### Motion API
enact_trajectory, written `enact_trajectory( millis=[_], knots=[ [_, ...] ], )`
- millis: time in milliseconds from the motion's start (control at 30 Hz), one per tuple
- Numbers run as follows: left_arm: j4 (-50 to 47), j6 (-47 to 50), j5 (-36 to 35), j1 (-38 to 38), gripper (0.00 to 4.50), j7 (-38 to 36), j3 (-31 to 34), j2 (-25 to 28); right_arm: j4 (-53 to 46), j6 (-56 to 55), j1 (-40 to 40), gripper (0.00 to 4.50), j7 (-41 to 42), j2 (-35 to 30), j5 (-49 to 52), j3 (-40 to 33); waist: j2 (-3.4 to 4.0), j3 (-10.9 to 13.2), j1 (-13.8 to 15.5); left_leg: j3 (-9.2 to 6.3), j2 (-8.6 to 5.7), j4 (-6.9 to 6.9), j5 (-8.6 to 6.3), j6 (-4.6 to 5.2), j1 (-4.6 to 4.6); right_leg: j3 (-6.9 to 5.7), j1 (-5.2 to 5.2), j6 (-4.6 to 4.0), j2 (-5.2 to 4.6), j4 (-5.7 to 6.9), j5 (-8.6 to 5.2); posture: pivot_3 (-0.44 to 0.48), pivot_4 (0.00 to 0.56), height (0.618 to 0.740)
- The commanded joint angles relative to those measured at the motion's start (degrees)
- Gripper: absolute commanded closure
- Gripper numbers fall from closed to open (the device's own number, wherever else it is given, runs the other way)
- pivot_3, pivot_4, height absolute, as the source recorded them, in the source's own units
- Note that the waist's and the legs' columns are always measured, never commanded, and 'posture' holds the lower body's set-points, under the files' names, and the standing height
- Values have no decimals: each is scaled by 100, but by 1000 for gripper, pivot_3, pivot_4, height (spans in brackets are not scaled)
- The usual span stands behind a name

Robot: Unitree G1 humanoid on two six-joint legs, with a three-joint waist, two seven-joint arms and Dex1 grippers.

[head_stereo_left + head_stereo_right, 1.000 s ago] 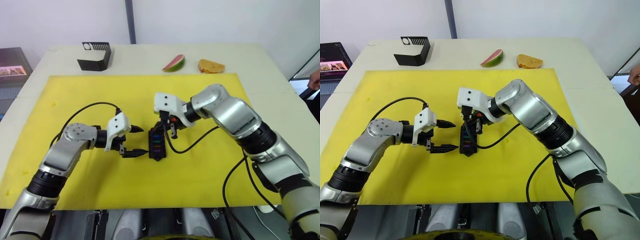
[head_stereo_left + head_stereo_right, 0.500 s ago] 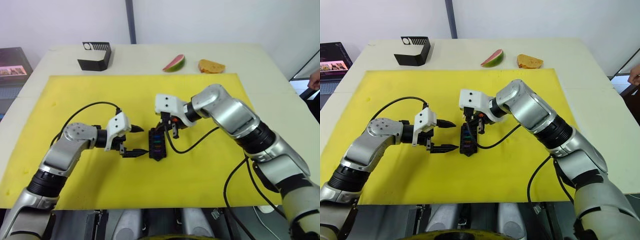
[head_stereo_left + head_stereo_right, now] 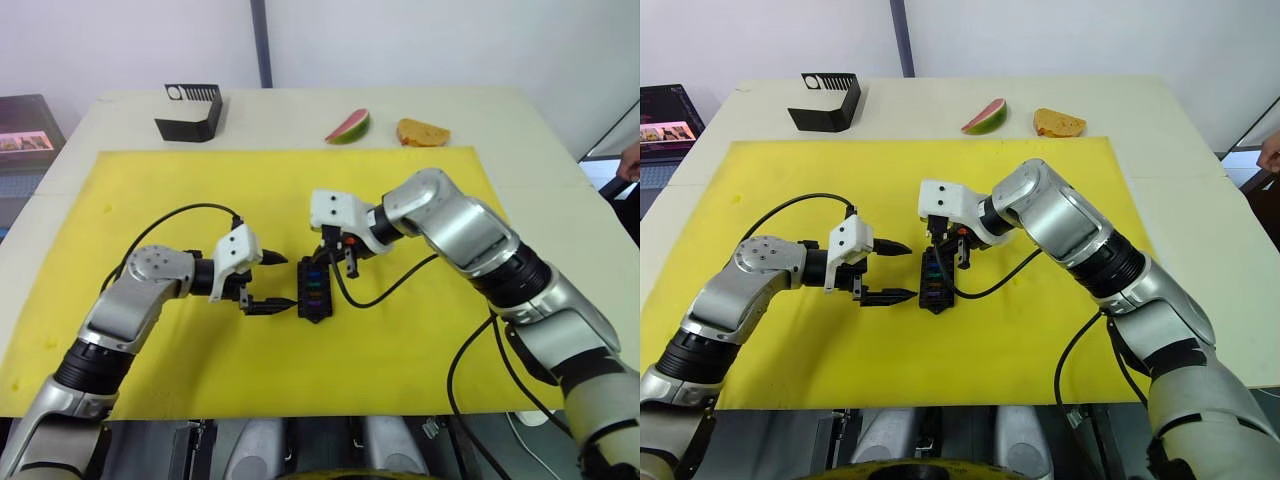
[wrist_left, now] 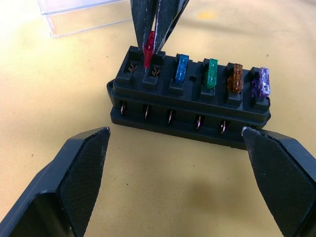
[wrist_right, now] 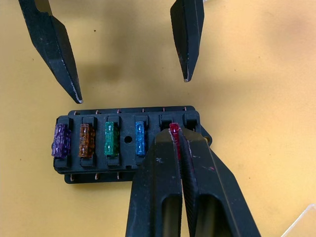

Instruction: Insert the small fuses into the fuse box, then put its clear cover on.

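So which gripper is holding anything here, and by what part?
The right gripper pinches the red fuse by its upper body, its blades at a slot of the fuse box. The left gripper is open beside the box, holding nothing.

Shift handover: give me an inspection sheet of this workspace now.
Surface: yellow mat on a pale table.
Job's things: fuse box on the mat, four fuses seated, one end slot bare; red fuse at the next slot; clear cover beyond the box.
Clutter: black bracket, watermelon slice, bread.
Grippers: right gripper shut on the red fuse; left gripper open beside the box.
Cables: black cables along both arms.
Surroundings: a person's hand at the table's right edge.
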Motion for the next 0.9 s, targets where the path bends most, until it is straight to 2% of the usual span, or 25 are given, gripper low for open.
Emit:
enact_trajectory(
  millis=[33, 900],
  knots=[
    [-221, -21, -37, -48, 0, 9, 112, 15, -58, 7, -132, 4480, 16, 103, 23, -94, 0, 0, -1, 0, 0, 0, 0, 0, 0, 0, 0, 0, 0, 0, 0, 0, 150, 740],
    [-293, -47, -9, 52, 0, 19, 61, 21, -130, 235, -286, 4480, 52, 190, 184, -228, 0, 0, -2, 0, 0, -1, 0, 0, 0, 0, -1, 0, 0, 0, 0, 0, 150, 740]
  ],
)
